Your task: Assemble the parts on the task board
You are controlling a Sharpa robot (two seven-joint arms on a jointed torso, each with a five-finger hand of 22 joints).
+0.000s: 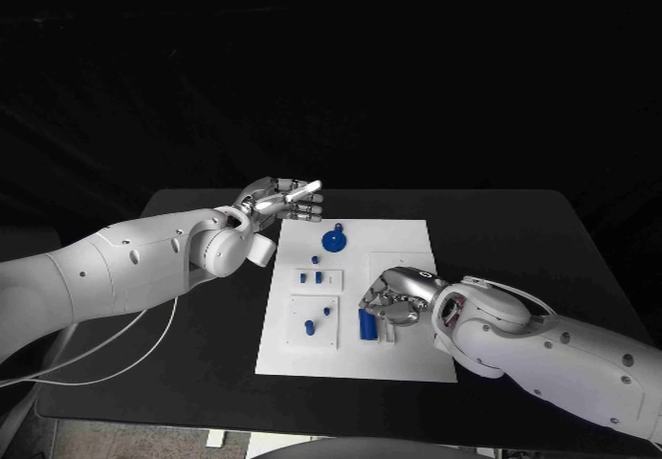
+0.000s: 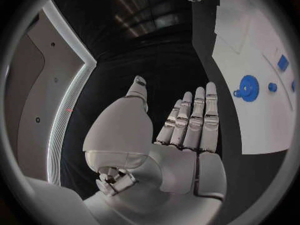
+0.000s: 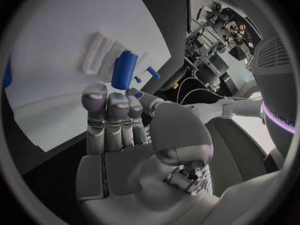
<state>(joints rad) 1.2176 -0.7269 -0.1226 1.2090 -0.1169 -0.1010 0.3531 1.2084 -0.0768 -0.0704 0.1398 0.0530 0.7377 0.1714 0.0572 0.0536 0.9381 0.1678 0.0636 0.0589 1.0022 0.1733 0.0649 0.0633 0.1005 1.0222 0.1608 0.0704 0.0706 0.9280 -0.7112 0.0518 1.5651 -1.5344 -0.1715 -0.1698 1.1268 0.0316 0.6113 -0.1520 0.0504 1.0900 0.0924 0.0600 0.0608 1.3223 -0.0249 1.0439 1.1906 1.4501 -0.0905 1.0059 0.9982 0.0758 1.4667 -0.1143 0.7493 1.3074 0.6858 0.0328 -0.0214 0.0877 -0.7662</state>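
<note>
The white task board (image 1: 400, 251) lies in the middle of the black table. On it sit a blue gear with a handle (image 1: 334, 238), small blue pegs (image 1: 315, 277) and a longer blue block (image 1: 367, 325). My right hand (image 1: 393, 298) hovers over the board's near half, fingers curled beside the blue block (image 3: 124, 70) and gripping nothing that I can make out. A small blue piece (image 3: 152, 73) stands just past the block. My left hand (image 1: 283, 203) hangs off the board's far left corner, flat and empty (image 2: 181, 130); the gear (image 2: 248, 88) lies beside it.
A white cable (image 1: 131, 339) runs over the table's left side under my left arm. The black table (image 1: 524, 239) has bare room to the right of the board and behind it.
</note>
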